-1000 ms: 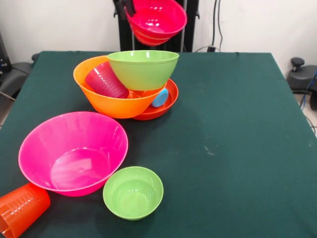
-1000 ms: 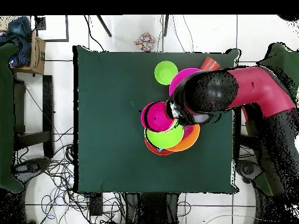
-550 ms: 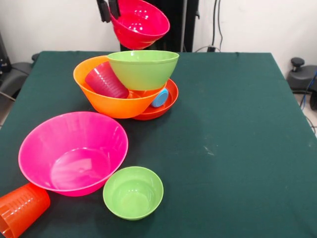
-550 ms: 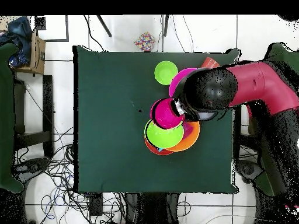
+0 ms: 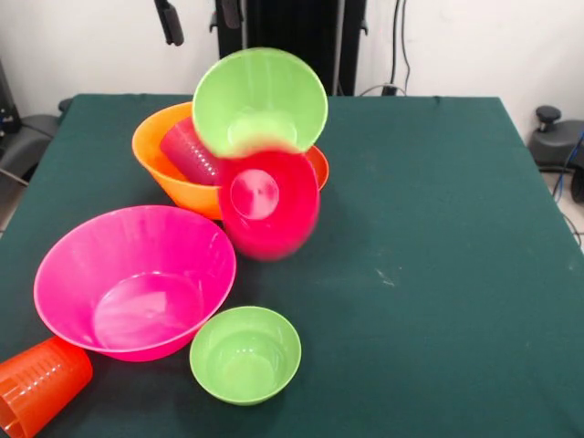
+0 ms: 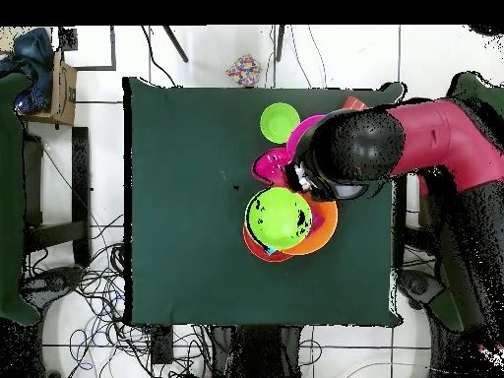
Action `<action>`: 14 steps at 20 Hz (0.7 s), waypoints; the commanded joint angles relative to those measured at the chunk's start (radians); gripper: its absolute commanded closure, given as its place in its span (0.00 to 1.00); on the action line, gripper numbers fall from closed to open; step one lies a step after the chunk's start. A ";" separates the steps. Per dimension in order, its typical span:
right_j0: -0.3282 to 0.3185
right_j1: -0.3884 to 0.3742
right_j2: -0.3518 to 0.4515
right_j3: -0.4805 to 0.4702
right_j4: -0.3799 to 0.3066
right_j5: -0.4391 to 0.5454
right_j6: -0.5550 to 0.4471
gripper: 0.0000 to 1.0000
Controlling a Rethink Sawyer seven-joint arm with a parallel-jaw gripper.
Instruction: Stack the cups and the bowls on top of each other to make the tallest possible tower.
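Evidently open and empty: gripper high above the tower, fingers spread, nothing between them. Below, small glossy crimson plastic bowl blurred and on edge at the tower's front, unsupported, probably mid-tumble. Medium lime green plastic bowl tipped up on its rim inside large orange plastic bowl, beside translucent purple tumbler. Too steep a seat to carry more; resettling needed before stacking higher.

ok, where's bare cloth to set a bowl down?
The whole half of the table beside the crimson bowl and small green bowl is bare. Crowded: the pink bowl, orange cup and tower side.
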 commanded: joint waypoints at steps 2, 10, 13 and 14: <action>0.022 0.012 -0.002 -0.024 -0.027 -0.033 -0.312 0.00; 0.017 0.016 -0.003 -0.037 -0.017 -0.015 -0.321 0.00; 0.045 0.038 -0.024 -0.080 -0.023 0.005 -0.308 0.00; 0.051 0.041 -0.028 -0.091 -0.022 0.013 -0.304 0.00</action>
